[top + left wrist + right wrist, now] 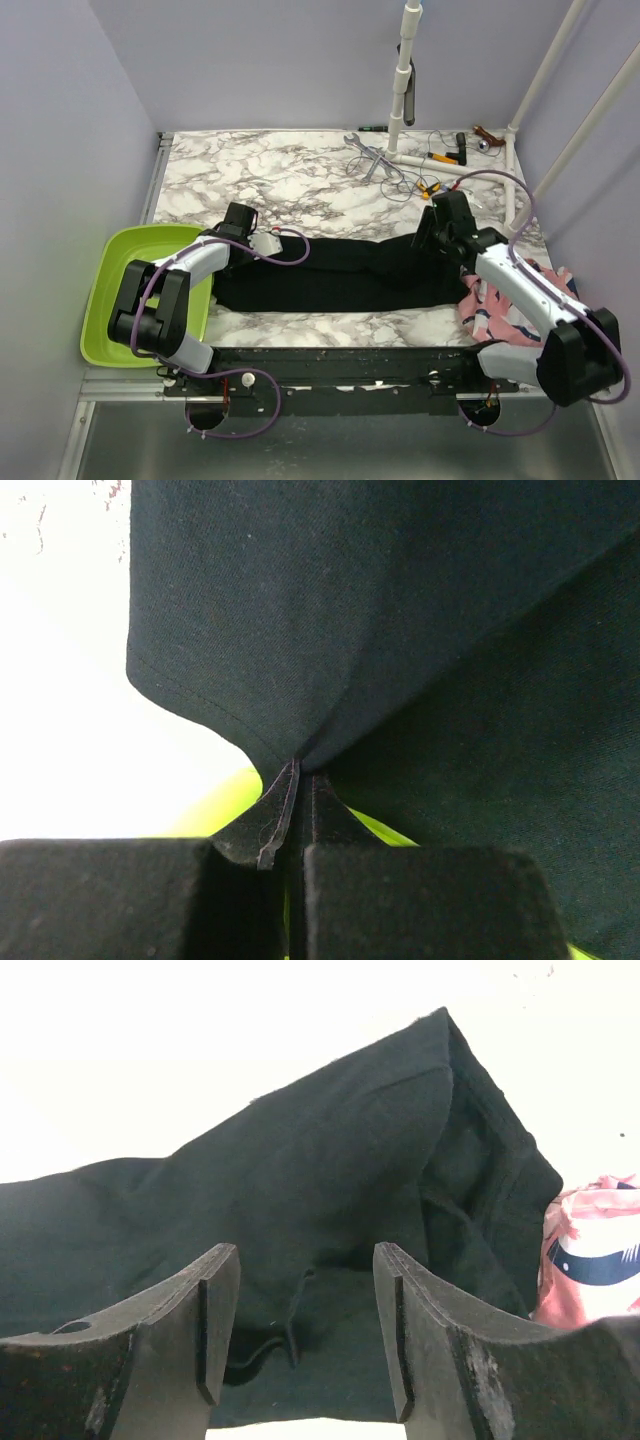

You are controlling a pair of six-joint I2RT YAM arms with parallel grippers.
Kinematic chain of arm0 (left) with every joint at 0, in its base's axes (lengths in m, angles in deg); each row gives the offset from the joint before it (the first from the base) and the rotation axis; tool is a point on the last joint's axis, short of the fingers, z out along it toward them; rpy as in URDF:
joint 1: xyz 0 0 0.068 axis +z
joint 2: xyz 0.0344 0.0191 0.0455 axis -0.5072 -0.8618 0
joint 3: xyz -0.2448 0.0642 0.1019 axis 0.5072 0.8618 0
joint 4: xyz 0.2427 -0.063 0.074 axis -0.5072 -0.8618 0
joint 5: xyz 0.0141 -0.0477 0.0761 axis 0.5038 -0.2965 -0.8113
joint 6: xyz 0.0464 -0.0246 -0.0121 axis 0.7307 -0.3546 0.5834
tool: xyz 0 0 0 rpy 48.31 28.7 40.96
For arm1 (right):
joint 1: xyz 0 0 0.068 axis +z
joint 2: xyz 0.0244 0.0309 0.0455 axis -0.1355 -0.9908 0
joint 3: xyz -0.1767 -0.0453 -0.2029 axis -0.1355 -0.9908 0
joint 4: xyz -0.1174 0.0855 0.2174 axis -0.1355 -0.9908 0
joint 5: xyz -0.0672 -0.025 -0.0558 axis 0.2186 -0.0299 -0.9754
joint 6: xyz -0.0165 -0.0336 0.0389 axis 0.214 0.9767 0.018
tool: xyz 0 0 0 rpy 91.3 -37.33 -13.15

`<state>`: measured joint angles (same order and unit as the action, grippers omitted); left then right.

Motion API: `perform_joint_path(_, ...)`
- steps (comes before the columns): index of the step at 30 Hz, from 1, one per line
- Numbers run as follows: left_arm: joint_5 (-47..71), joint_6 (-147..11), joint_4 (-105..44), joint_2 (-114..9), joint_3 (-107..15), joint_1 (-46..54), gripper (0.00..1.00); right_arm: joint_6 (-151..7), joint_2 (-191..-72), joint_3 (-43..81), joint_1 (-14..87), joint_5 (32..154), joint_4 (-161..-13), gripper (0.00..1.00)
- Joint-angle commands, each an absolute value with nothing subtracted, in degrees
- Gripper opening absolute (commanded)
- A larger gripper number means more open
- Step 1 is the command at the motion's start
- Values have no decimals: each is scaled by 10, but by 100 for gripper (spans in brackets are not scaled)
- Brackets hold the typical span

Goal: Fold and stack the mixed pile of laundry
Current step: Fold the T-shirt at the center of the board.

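Note:
The large black garment (330, 275) lies spread across the middle of the marble table (300, 170). My left gripper (238, 228) is at its far left corner and is shut on a pinched fold of the black cloth (380, 630); the jaws (297, 832) meet on the hem. My right gripper (432, 238) is at the far right corner, open, its fingers (305, 1260) hovering above the black cloth (330, 1160) without closing on it. The pink shark-print garment (500, 310) lies bunched at the right under my right arm and also shows in the right wrist view (590, 1260). I cannot make out the striped garment.
A lime green basin (120, 290) stands at the table's left front, also showing behind the pinched fold in the left wrist view (225, 800). A white pole stand (400, 90), cables and small tools (440, 160) lie at the back. White frame tubes (520, 200) run along the right side.

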<state>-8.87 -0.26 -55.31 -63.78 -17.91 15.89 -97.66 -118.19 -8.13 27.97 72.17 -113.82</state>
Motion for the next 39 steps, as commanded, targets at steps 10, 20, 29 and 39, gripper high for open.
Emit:
perform_joint_path(10, -114, 7, -528, -633, -164, 162, 0, -917, -1379, -59, 275, 737, -1069, 18)
perform_joint_path(20, -125, 4, -534, -644, -173, 163, 6, -1013, -1231, -150, 276, 720, -1196, 16)
perform_joint_path(29, -126, 2, -566, -638, -198, 163, 44, -993, -1247, -88, 276, 675, -1221, 40)
perform_joint_path(39, 12, -63, -692, -579, -283, 163, 56, -940, -1320, -58, 204, 689, -1138, 40)
